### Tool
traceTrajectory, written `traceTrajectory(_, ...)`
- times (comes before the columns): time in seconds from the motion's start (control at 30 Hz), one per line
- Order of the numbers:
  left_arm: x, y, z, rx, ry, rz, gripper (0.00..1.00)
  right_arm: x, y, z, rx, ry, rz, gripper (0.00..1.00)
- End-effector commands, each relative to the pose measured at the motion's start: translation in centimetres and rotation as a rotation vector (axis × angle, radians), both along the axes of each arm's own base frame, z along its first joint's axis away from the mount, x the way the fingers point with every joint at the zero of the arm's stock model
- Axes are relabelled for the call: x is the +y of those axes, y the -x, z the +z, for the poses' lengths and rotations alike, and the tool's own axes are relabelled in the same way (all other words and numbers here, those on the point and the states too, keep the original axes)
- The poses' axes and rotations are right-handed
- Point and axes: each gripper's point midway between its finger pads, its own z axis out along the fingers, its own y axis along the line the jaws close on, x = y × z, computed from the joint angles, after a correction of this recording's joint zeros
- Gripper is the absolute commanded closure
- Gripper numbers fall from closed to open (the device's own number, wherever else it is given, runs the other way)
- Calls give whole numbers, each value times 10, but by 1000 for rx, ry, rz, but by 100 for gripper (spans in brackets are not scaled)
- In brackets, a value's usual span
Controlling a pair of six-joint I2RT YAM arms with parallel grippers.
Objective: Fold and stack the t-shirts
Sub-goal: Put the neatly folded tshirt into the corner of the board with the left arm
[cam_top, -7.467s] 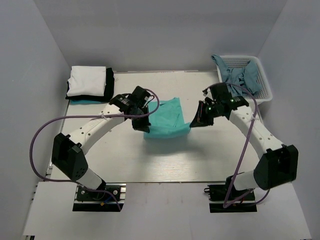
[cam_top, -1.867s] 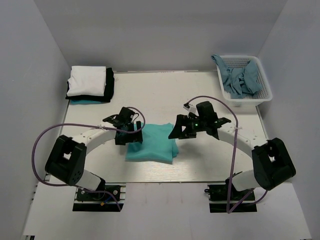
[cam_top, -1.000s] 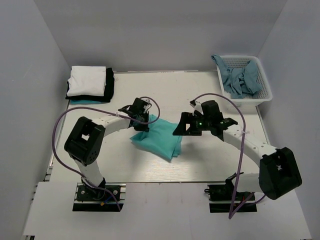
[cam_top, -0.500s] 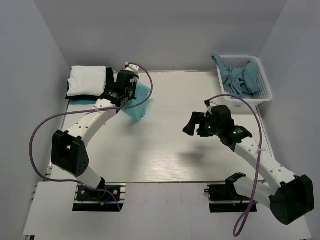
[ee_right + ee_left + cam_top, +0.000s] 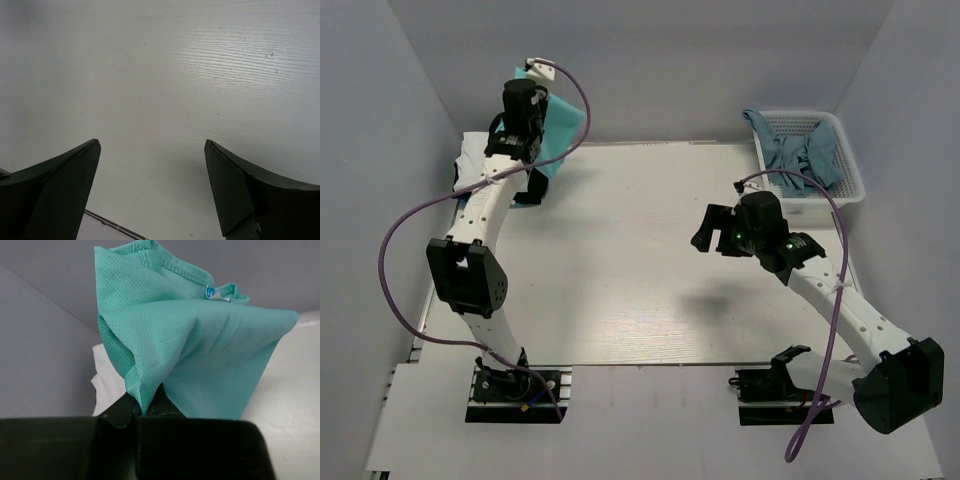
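Half a second before, the left gripper (image 5: 532, 128) had carried the turquoise-green t-shirt (image 5: 563, 122) low beside the stack (image 5: 480, 168). Now it had swung further toward the far left corner of the worktop (image 5: 620, 280) and hung raised over the stack. Its jaws stayed clamped on a bunched fold of the shirt. The right gripper (image 5: 706, 228) had barely shifted. It hovered over bare worktop toward the right edge, jaws wide apart and holding nothing.

The left arm lay across the stack, hiding most of it. Only the white shirt (image 5: 470, 160) on top showed clearly, with a dark edge at its near side. At the far right corner stood the basket (image 5: 852, 178), with blue-grey garments (image 5: 802, 150) heaped inside and draped over its far rim.

In the left wrist view the t-shirt (image 5: 210, 355) was a fine dimpled mesh knit. It hung in soft folds from the gripper (image 5: 142, 409), with stitched hems and a small neck label (image 5: 212, 291) at its top. The worktop (image 5: 200, 60) was pale with faint wood-grain lines.
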Motion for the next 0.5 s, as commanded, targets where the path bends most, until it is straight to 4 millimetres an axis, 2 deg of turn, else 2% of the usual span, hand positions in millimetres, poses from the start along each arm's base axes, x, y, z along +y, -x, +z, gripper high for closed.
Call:
traceTrajectory(0.0,29,-15,29,-52,-29,32,100,-5,-13,9,-19,37,-32,10)
traceTrajectory(0.1,49,-21,34,-64,15,17,100,-3,-20,14,-4,54,-39,10)
traceTrajectory(0.13,52,-25,30,-61,27,20,100,-1,-23,9,14,62,-38,10)
traceTrajectory(0.2,58,-30,29,-75,28,30,100,0,-27,13,9,67,-36,10)
traceTrajectory(0.23,72,-33,21,-61,26,55,100,-1,-31,14,8,73,-48,10)
traceTrajectory(0.3,77,-36,5,-34,56,47,100,1,-37,15,9,81,-45,10)
traceTrajectory(0.47,115,-38,-14,-30,121,127,100,6,-46,14,24,86,-40,10)
